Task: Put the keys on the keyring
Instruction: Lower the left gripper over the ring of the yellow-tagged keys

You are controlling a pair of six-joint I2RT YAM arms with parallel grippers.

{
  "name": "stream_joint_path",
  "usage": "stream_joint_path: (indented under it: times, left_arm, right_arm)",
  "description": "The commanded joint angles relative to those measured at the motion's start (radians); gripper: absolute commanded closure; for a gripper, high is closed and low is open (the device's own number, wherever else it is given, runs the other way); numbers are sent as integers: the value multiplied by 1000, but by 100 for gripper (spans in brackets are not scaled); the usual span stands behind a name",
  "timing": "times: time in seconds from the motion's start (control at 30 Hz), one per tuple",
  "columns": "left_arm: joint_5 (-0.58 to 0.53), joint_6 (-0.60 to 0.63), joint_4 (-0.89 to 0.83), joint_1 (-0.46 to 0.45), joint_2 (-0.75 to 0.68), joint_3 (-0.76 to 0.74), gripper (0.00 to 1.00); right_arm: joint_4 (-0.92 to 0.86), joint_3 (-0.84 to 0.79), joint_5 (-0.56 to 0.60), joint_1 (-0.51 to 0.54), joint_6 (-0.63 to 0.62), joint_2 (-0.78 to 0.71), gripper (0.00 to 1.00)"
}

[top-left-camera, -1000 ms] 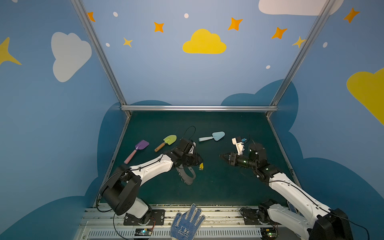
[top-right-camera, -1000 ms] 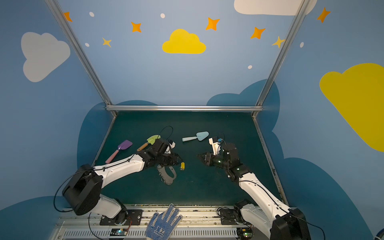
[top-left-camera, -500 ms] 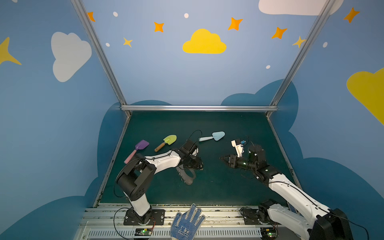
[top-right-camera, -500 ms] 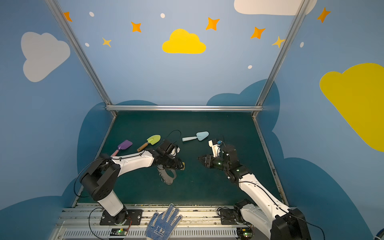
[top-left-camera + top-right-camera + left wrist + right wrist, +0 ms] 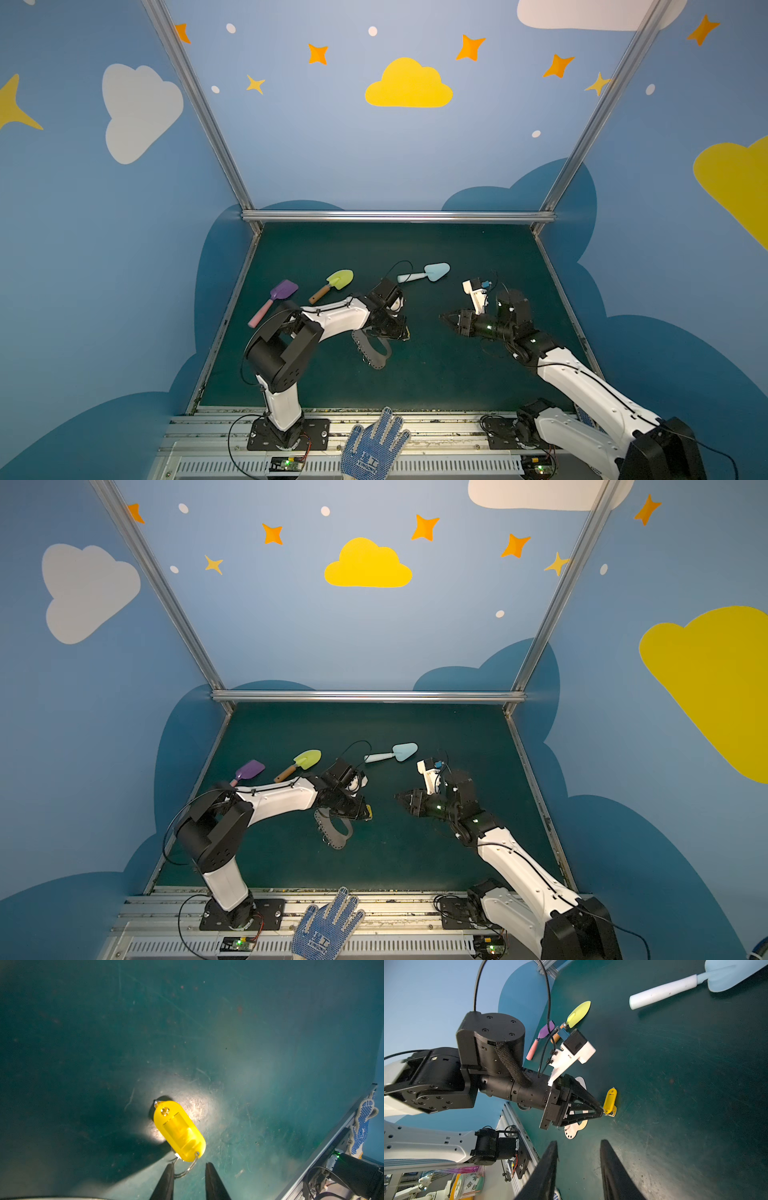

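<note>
Two sets of fingers are mine, and only one is busy. My left fingers [image 5: 166, 1183] stand narrow on either side of the split ring [image 5: 188, 1168] of the keys [image 5: 179, 1129], low over the desk [image 5: 270, 1053]. The wire touches one finger and a gap shows at the other, so I cannot tell whether I truly pinch it. In both top views the keys sit mid-desk. The keyring [image 5: 376, 359] lies flat just beside them at about 8 o'clock, partly under my left wrist. My right fingers [image 5: 547, 1169] hover at 3 o'clock of the keys, part-open, empty and pointing at them.

What worries me most is the split ring itself. Thin round wire between smooth black fingers could squirt sideways when I close, or I could catch it on one edge only and drop the bunch on lifting. If I do get it, the yellow tag [image 5: 610, 1098] will likely hang and swing, which would make it hard to aim at a small hole on the keyring's curved edge. Nothing holds the keyring. A push from the keys, or a brush from my left wrist above it, could slide it across the desk. My right fingers would need to steady it first, and I expect something that flat to be awkward to lift.
</note>
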Motion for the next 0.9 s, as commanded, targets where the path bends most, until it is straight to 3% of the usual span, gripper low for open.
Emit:
stream_joint_path:
  times: [0.0, 0.23, 0.27, 0.63, 0.67, 0.73, 0.87]
  left_arm:
    - [-31, 18, -26, -5, 0, 2, 69]
    - [-63, 36, -59, -6, -25, 27, 87]
    - [-51, 41, -59, -8, -28, 30, 95]
    - [-17, 19, -80, 2, -57, 53, 96]
    - [-16, 13, -79, 3, -64, 52, 93]
    - [-8, -7, -69, 10, -84, 45, 73]
    - [26, -55, -56, 42, -116, 27, 63]
  right_arm:
    - [5, -7, -1, -1, -10, -10, 63]
    - [-1, -7, 3, -1, -13, -22, 63]
    - [-2, -8, 8, -1, -10, -23, 63]
    - [1, -10, 10, -3, -8, -23, 63]
    - [0, -10, 10, -2, -9, -24, 63]
    - [-3, -12, 10, -2, -11, -26, 63]
    - [-2, -12, 13, -3, -10, -35, 63]
